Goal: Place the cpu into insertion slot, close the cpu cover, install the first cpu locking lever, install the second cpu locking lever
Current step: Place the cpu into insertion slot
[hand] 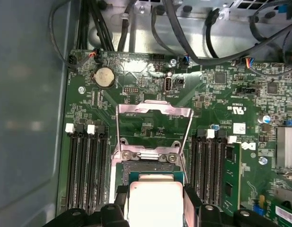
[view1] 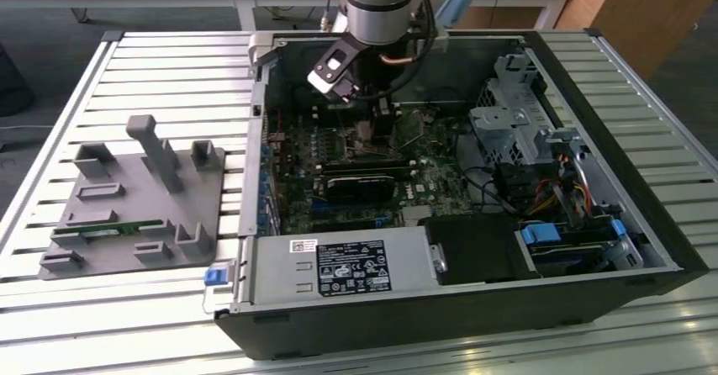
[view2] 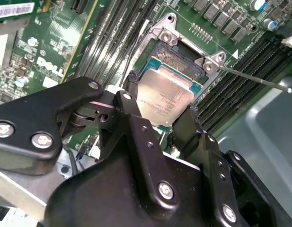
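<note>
The cpu [view2: 167, 90] [hand: 155, 208], a silvery-beige square, sits between my gripper's [view2: 163, 94] [hand: 155, 191] two black fingers [view2: 131, 92], which press on its opposite edges. It hangs partly over the insertion slot [view2: 179, 59] [hand: 153, 170], tilted; whether it touches the slot I cannot tell. The cpu cover [hand: 154, 111], a silver frame with a square window, is swung open beyond the slot. A thin silver locking lever [view2: 252, 78] sticks out beside the slot. In the exterior view the gripper [view1: 376, 135] reaches down into the open computer case [view1: 628, 97].
Long black memory slots [hand: 84, 165] [hand: 209, 165] flank the socket. Cables [hand: 183, 42] run along the case wall beyond the board. A power supply [view1: 342, 266] and drive cage [view1: 516, 114] stand inside the case. A grey fixture [view1: 134, 198] lies on the slatted table at the exterior view's left.
</note>
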`<state>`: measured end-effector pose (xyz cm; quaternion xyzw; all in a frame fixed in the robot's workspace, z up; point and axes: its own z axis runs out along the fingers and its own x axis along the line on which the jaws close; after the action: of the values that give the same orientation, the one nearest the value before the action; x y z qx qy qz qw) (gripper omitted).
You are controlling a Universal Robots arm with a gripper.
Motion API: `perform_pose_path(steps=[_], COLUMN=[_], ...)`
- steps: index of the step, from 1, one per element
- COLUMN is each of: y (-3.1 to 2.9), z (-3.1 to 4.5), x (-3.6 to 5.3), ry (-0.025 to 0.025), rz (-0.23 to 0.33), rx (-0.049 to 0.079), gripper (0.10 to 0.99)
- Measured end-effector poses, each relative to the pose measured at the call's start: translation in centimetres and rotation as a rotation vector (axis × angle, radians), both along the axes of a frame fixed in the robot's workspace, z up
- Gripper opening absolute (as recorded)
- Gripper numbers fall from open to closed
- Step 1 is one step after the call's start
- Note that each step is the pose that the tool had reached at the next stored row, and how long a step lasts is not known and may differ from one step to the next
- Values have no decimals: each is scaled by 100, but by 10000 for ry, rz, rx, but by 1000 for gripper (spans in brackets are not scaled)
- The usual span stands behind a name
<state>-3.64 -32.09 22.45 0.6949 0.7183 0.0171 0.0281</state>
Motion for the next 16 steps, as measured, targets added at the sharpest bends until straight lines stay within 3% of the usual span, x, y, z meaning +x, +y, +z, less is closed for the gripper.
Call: perform_pose_path(steps=[5, 16], y=[41, 48], z=[-77, -209], x=[-1, -16], ry=[-1, 0], rz=[1, -150], rx=[-12, -12], gripper=[541, 541])
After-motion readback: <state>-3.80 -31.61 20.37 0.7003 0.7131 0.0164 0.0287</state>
